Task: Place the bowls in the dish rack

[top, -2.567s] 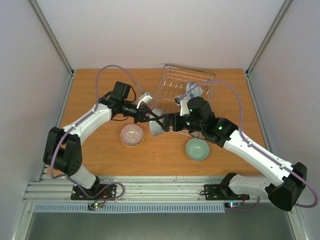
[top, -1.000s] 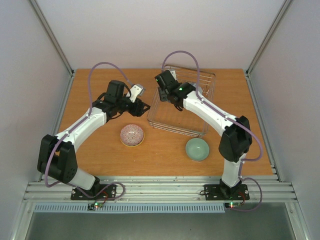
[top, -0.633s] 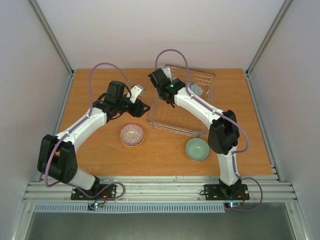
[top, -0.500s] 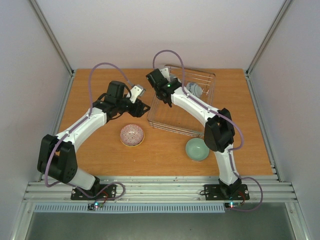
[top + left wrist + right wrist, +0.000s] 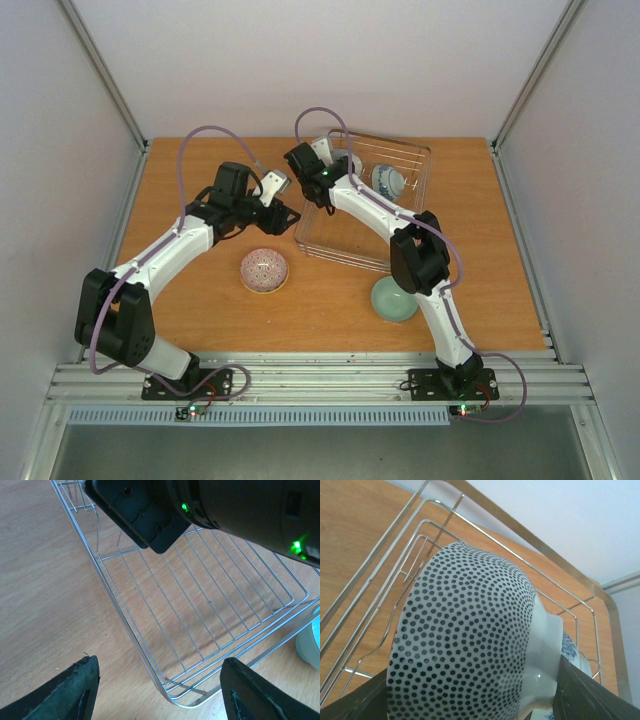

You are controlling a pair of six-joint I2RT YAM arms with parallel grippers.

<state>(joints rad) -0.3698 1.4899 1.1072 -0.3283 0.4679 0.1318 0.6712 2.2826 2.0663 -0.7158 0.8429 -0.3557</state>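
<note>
A white bowl with black dots stands on its side between my right gripper's fingers, which are shut on it, at the far left end of the dish rack. A blue-and-white bowl stands in the rack just to the right of it. The pink-red patterned bowl and a pale green bowl sit on the table in front of the rack. My left gripper hangs open and empty over the rack's near left corner.
The right arm's black wrist fills the top of the left wrist view, above the rack's wire floor. Grey walls and metal posts enclose the wooden table. A pale bowl's edge shows at the right of the left wrist view.
The right arm has swung further left along the rack's far side with the dotted bowl, uncovering the blue-and-white bowl. The left arm has drawn back from the earlier handover and has since stayed still.
</note>
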